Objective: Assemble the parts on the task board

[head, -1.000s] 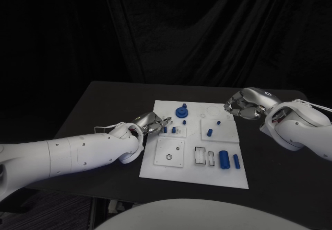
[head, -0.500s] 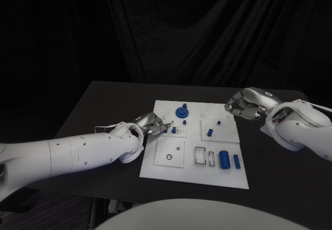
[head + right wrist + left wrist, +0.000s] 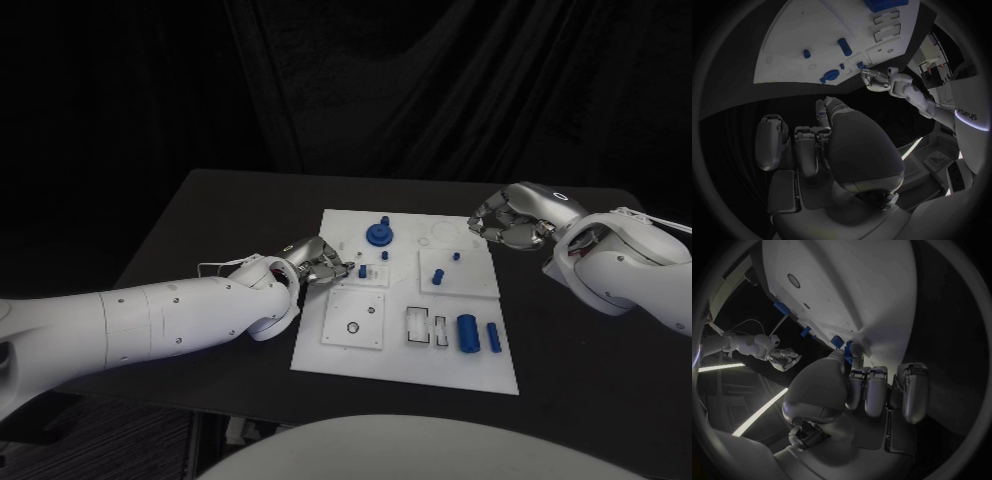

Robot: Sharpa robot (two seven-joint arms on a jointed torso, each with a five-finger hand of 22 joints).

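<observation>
Reaching in from the left side of the black worktop, the robot's left hand sits at the left edge of the white task board, its fingers curled close together. In the left wrist view a small blue part shows at the fingertips, just at the board's edge; whether it is pinched or only touched cannot be told. Across the board, the right hand hovers at the far right corner, its fingers curled in on nothing visible. On the board itself, a blue gear with a peg stands near the far edge, two small blue pegs stand in a raised square plate right of centre, and a thick blue cylinder lies beside a slimmer blue rod near the front right. A square plate with a round hole lies at the front left of the board.
</observation>
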